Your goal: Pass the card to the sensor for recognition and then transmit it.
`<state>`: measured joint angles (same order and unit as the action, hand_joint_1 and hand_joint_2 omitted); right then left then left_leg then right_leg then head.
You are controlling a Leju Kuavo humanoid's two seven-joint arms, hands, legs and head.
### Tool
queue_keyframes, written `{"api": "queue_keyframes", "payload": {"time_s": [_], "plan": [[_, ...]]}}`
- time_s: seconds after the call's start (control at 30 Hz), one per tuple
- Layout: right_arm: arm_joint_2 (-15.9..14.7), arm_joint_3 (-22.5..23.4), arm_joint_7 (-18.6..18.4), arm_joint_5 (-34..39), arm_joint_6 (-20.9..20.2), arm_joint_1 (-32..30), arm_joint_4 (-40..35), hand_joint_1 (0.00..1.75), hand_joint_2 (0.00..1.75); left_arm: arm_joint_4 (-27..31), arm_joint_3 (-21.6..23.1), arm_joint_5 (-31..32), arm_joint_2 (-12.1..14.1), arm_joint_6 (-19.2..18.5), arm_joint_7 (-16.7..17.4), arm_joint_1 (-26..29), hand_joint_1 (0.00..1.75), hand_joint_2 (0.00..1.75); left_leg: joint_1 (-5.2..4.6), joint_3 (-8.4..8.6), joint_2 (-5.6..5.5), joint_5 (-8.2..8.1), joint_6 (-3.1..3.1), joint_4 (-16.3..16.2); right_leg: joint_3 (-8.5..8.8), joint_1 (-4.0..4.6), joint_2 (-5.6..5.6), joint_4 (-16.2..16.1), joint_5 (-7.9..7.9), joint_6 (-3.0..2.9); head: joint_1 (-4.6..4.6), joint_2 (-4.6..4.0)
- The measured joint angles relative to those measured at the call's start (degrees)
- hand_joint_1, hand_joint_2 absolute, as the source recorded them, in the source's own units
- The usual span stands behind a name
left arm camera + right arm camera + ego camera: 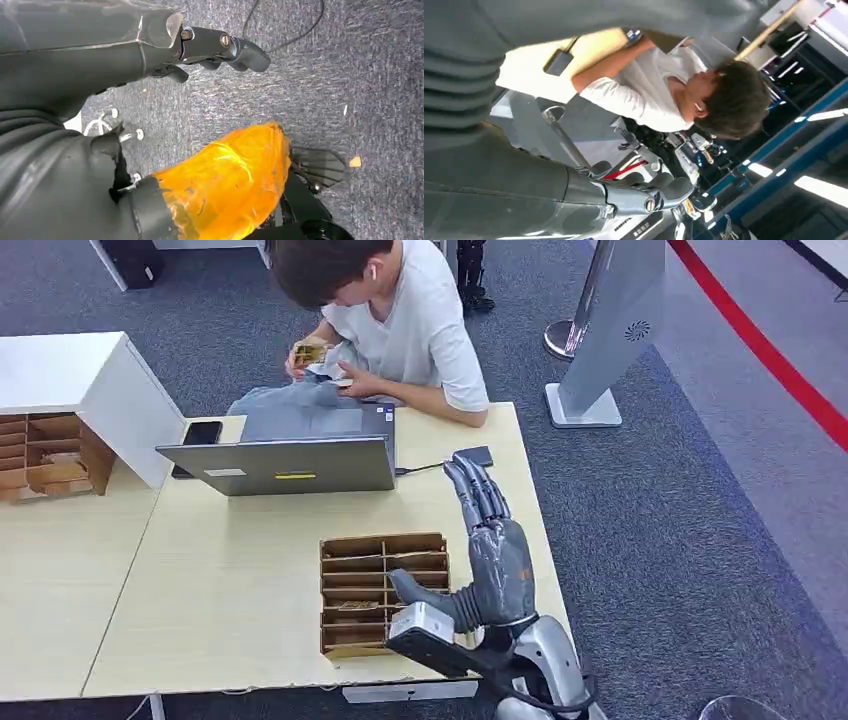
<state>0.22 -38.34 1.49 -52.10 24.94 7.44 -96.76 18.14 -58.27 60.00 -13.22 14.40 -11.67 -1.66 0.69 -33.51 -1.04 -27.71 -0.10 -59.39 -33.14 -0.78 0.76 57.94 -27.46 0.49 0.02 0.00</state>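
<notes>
- The counter (250,600) is the biggest thing; my right robot hand (490,545) is raised over its edge, fingers stretched out straight and pointing away from me, thumb out to the side. It is open and holds nothing.
- The person (400,320) sits beyond my right robot hand, on the far side of the counter, busy with something small in both hands.
- The laptop (290,455) stands beyond and to the left of my right robot hand, back turned to me.
- The wooden card rack (383,590) is just beside my right robot hand, on its thumb side. I think the cards lie in its slots, but they are too small to tell.
- The small dark sensor (474,456), as I judge it, lies just beyond my fingertips, a cable on it.
- My left robot hand (220,47) hangs over the floor, fingers stretched out, holding nothing.
- In my judgement the task is at its start: no card picked, nothing scanned, nothing handed over.
</notes>
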Motion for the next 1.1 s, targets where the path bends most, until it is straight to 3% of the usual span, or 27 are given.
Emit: {"api": "queue_keyframes", "payload": {"time_s": [0.5, 0.53, 1.1], "plan": [[-2.7, -1.7, 6.0, 4.1, 1.9, -4.2, -2.9, 0.0, 0.0, 0.6, -0.2, -0.9, -1.2, -0.3, 0.4, 0.5, 0.0, 0.0, 0.0, 0.0, 0.0, 0.0, 0.0, 0.0, 0.0, 0.0, 0.0, 0.0, 0.0, 0.0, 0.0, 0.0], [-2.8, -2.0, 6.2, 4.2, 1.9, -4.2, -2.7, 0.0, 1.75, 0.6, -0.2, -0.9, -1.2, -0.3, 0.4, 0.6, 0.0, 0.0, 0.0, 0.0, 0.0, 0.0, 0.0, 0.0, 0.0, 0.0, 0.0, 0.0, 0.0, 0.0, -0.02, 0.0], [-3.6, -5.7, 5.1, 2.8, 0.7, -3.2, 2.2, 0.0, 1.75, 0.6, -0.3, -0.9, -0.9, 0.5, 0.0, 0.4, 0.0, 0.0, 0.0, 0.0, 0.0, 0.0, 0.0, 0.0, 0.0, 0.0, 0.0, 0.0, 0.0, 0.0, -0.02, 0.0]]}}
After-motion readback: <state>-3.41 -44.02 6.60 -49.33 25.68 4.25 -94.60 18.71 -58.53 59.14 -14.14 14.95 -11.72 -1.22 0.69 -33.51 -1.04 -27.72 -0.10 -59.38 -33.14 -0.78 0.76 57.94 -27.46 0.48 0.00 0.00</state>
